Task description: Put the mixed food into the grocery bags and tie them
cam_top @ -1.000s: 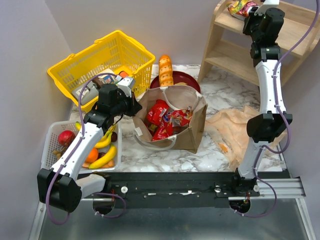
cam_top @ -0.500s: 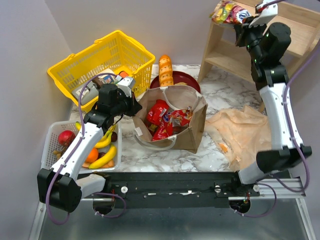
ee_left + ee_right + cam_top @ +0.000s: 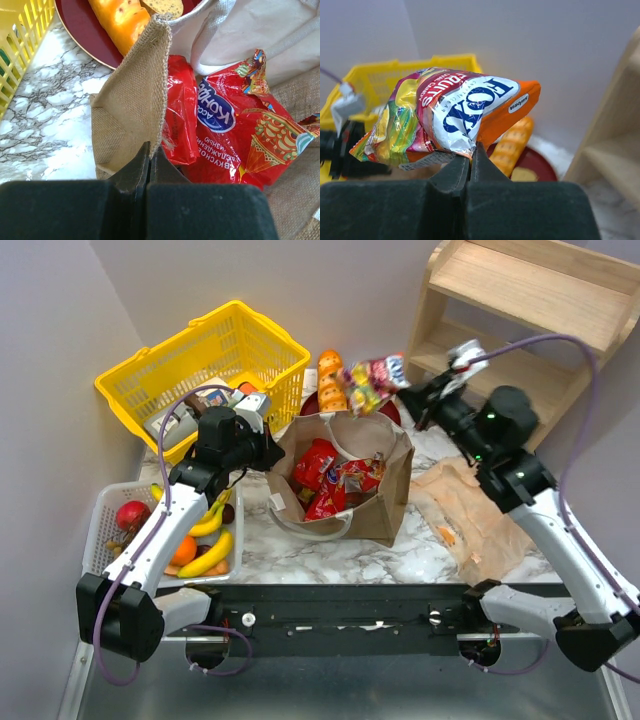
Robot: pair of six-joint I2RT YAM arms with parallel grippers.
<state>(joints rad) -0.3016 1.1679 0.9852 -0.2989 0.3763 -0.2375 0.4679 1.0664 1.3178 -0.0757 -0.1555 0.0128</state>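
Observation:
The brown bag (image 3: 385, 495) stands open mid-table with red crisp packets (image 3: 322, 468) inside. My left gripper (image 3: 272, 455) is shut on the bag's left rim (image 3: 135, 100) and holds it up; the red packets (image 3: 225, 130) lie just beyond its fingers. My right gripper (image 3: 412, 398) is shut on an orange, multicoloured packet (image 3: 372, 380) and holds it in the air above the bag's far edge; the right wrist view shows the packet (image 3: 455, 110) pinched at its lower edge. The tan plastic bag (image 3: 480, 505) lies flat at the right. Bananas (image 3: 205, 560) lie in the white tray.
A yellow basket (image 3: 215, 355) with boxed goods stands at the back left. The white mesh tray (image 3: 105, 515) with fruit is at the front left. A red plate (image 3: 375, 400) with the long loaf (image 3: 331, 380) and a bun (image 3: 525, 174) sits behind the bag. A wooden shelf (image 3: 520, 300) stands back right.
My right arm has swung down and left from the wooden shelf, carrying the orange packet to above the brown bag's far edge. My left arm has not moved.

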